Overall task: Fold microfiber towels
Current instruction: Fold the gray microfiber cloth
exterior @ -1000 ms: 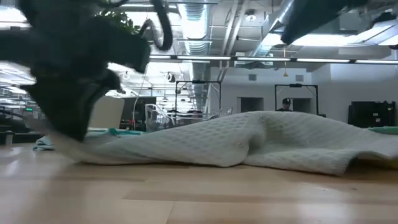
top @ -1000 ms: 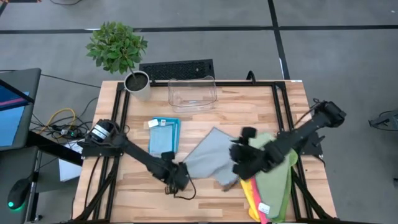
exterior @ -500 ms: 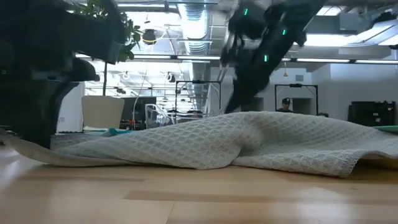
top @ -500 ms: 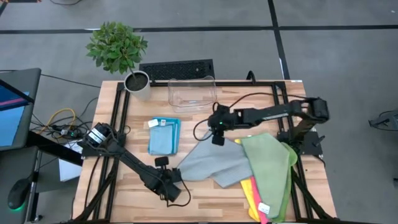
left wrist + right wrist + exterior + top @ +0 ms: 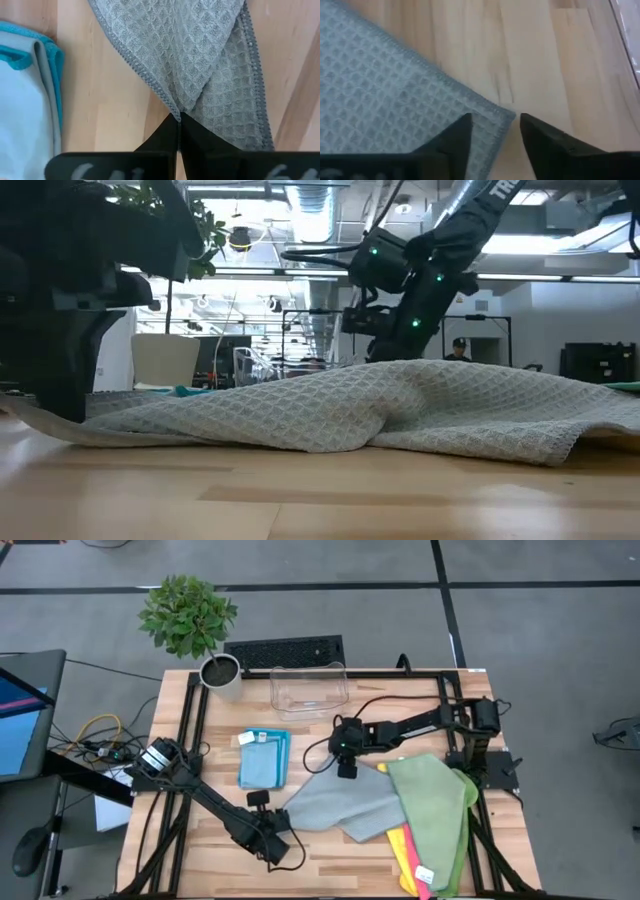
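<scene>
The left claw point(image 5: 178, 131) is clenched on the near-left corner of the grey towel point(image 5: 345, 802), with both fingers pressed together over the hemmed edge. It sits low at the front of the tabletop point(image 5: 330, 730).

The right claw point(image 5: 495, 131) is released, its fingers parted and straddling the far corner of the same towel without gripping it. One second ago this claw was over the right-hand stack, at the green towel point(image 5: 435, 805). Half a second ago it had swung across to the far corner of the grey towel, and it now hovers just above that corner. In the same interval the left claw drew its corner slightly outward and the cloth lies flatter.

Assessment: both claws are now placed at neighbouring corners. The spreading step appears nearly done, and a grasp by the right claw would allow the first fold.

The grey towel lies at the tabletop centre, waffle-textured, with a stitched border. It is mostly spread, with one soft ridge across its middle and its right edge touching the green towel. A folded light blue towel point(image 5: 264, 757) lies just to its left. Pink and yellow towels point(image 5: 407, 852) show beneath the green one.
</scene>
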